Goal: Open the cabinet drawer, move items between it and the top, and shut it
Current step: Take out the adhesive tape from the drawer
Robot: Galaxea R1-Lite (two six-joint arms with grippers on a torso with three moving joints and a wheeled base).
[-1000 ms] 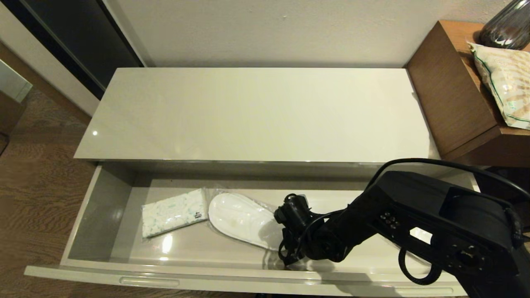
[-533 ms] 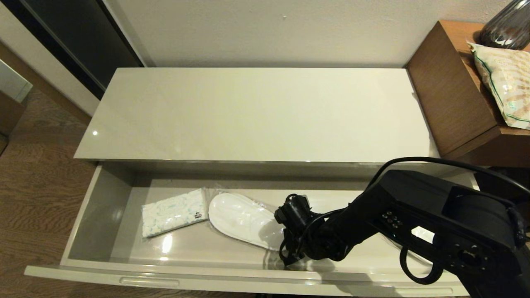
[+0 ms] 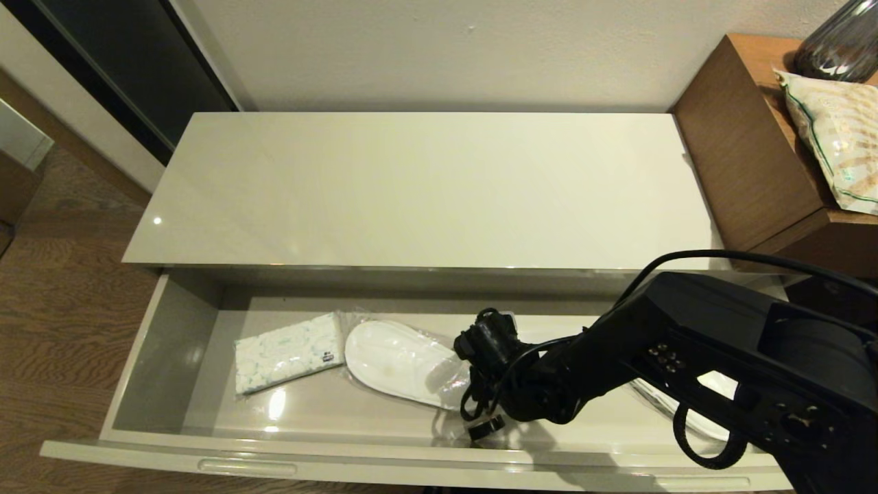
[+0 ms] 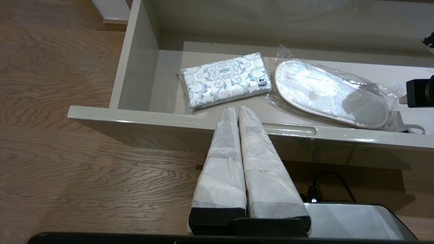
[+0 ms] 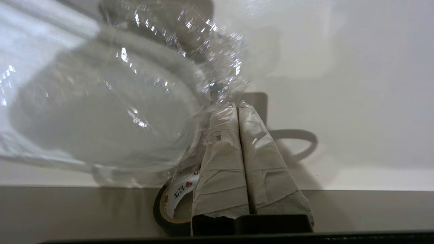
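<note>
Your right pincer (image 5: 237,108) sits low inside the open cabinet drawer (image 3: 164,343), fingers pressed together on nothing, likely because the tape roll (image 5: 171,203) lies just beside them against the front wall. One tape roll, one tissue pack (image 3: 288,351), two bagged slippers (image 3: 405,363) (one mostly hidden). The top (image 3: 425,185) carries nothing. Your left pincer (image 4: 237,110), together too, hangs outside the drawer front.

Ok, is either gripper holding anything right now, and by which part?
Nothing visibly. The right gripper is shut, with the tape roll loose beside its fingers and the slipper wrap brushing the tips. The left gripper is shut and empty.
</note>
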